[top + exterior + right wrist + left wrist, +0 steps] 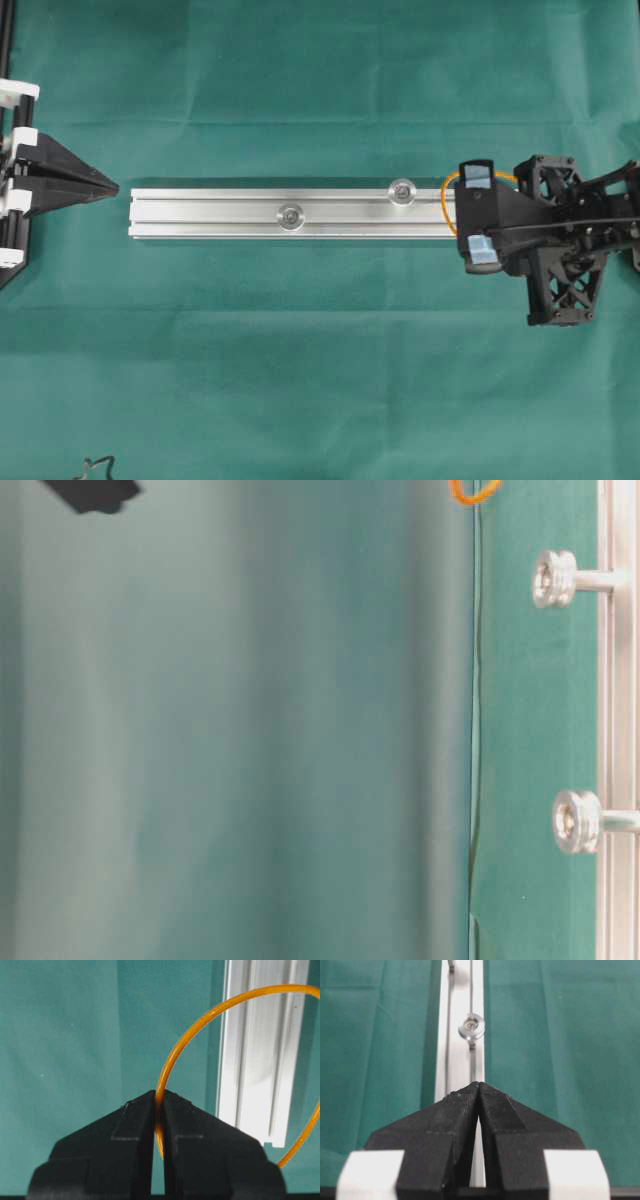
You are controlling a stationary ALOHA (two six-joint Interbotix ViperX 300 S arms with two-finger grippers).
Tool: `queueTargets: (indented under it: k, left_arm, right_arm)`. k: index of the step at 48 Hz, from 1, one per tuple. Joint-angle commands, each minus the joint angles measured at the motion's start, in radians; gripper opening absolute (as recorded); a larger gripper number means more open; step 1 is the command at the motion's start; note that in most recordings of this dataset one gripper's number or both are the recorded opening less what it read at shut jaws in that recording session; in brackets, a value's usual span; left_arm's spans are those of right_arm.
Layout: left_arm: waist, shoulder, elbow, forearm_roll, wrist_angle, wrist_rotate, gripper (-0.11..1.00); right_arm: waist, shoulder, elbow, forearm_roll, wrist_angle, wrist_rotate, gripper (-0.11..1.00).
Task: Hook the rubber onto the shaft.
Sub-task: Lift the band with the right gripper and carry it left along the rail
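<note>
The right gripper (159, 1097), jaws pinched on the rubber (200, 1020), hangs over the rail's (220, 213) right end, hiding it; two shafts (402, 191) stand clear leftward. The left gripper (479, 1086) is closed, empty.

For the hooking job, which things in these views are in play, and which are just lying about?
In play:
- orange rubber band, pinched in the right gripper
- two grooved shafts standing on the aluminium rail

Lying about:
- left gripper, shut on nothing, off the rail's far end
- green cloth
- dark object at the cloth's bottom edge, unidentifiable
</note>
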Motion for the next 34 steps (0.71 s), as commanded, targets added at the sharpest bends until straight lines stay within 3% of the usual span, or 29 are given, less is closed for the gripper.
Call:
queueTargets:
  k: [1, 21, 34]
  left_arm:
    - [-0.002, 0.008, -0.034, 0.003, -0.006, 0.002, 0.00]
    - [-0.002, 0.008, -0.032, 0.003, -0.005, 0.002, 0.00]
    - [-0.002, 0.006, -0.032, 0.003, -0.005, 0.000, 0.00]
  right_arm:
    - [0.002, -0.020, -0.046, -0.006, 0.032, 0.002, 0.06]
    - [0.002, -0.014, -0.058, -0.018, 0.052, 0.002, 0.06]
    - [-0.005, 0.054, -0.117, -0.041, 0.023, 0.002, 0.06]
